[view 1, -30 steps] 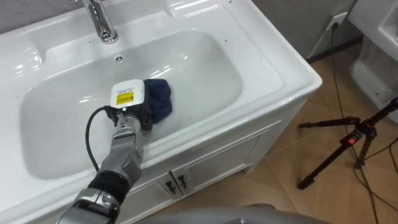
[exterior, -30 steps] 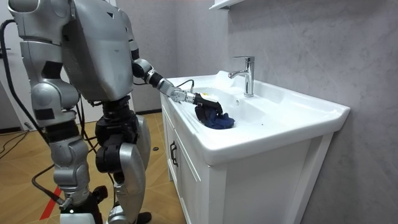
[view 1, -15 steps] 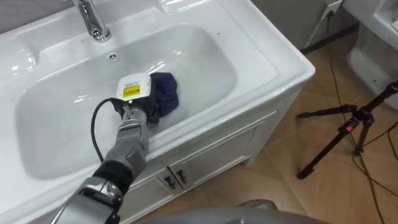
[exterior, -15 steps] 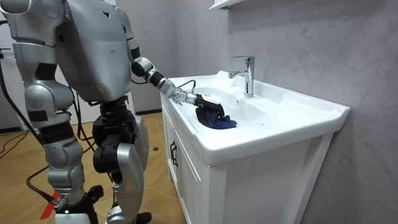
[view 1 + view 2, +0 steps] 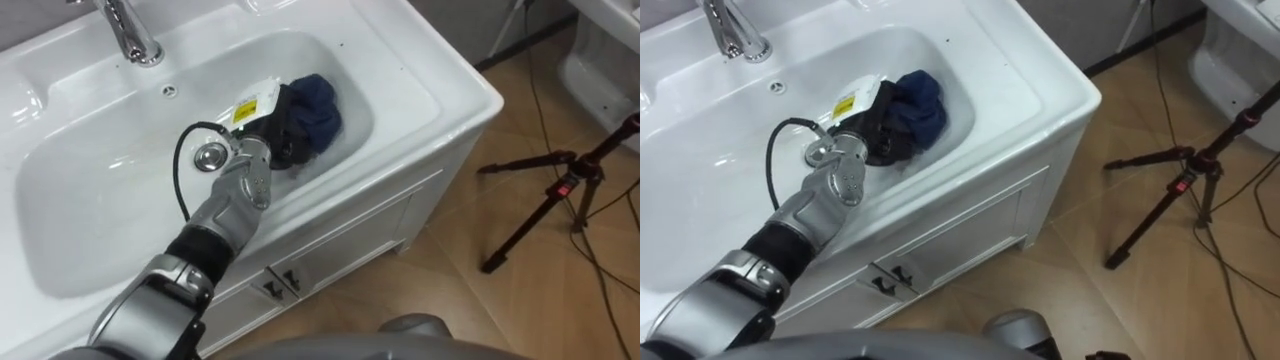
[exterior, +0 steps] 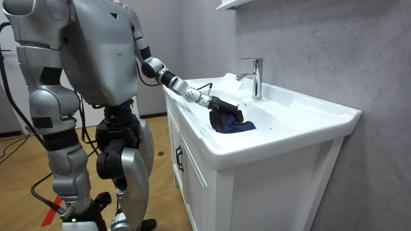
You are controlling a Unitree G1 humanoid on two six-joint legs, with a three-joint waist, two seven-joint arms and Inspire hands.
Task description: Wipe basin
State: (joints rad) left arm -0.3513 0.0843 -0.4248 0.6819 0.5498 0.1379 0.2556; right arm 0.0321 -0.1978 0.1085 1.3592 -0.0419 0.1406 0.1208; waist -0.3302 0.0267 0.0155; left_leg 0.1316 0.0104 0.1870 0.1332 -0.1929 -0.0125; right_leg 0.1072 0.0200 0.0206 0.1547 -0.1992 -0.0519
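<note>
We are holding the dark blue cloth (image 5: 318, 105) in the left hand (image 5: 270, 135), its dark fingers curled into the folds. The cloth is lying against the inner wall of the basin (image 5: 438, 82), right of centre in the upper half of the left eye view, and the faucet (image 5: 135, 40) is at the upper left.

We are judging the cloth to be soft, light and limp. It is bunching rather than lying flat, so it is best taken by the thick of the bundle, palm pressing down, lest a loose edge slip free. The glazed white basin is looking hard and slick, so the cloth is likely to glide easily.

We are finding no writing we can read. The yellow sticker on the hand's white tag is carrying print too small to make out.
</note>
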